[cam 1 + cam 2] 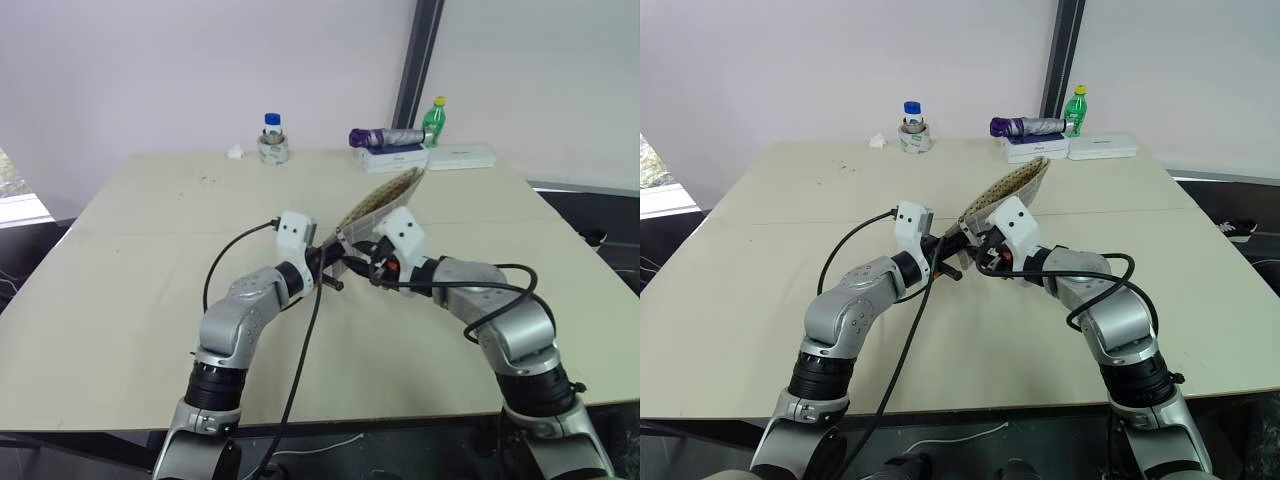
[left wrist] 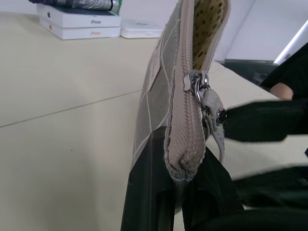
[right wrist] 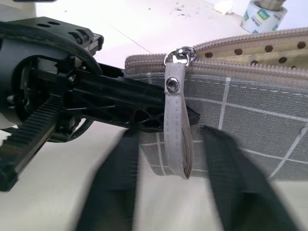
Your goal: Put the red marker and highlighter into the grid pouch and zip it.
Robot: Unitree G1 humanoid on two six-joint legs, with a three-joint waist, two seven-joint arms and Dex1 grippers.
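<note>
The grid pouch (image 1: pixel 388 193) is held up off the table (image 1: pixel 140 260), tilted with its far end raised. Its mouth gapes, showing a yellow dotted lining (image 3: pixel 269 48). My left gripper (image 2: pixel 180 166) is shut on the pouch's near end, just below the zipper. The grey zipper pull (image 3: pixel 175 130) hangs at that end. My right gripper (image 3: pixel 175 142) reaches in from the other side, one blurred finger on each side of the pull with a gap to it. The red marker and the highlighter are hidden.
Along the table's far edge stand a tape roll with a blue-capped bottle (image 1: pixel 273 146), a crumpled tissue (image 1: pixel 236 152), a purple folded umbrella (image 1: pixel 385 136) on white boxes (image 1: pixel 395 158), and a green-and-yellow bottle (image 1: pixel 434 118).
</note>
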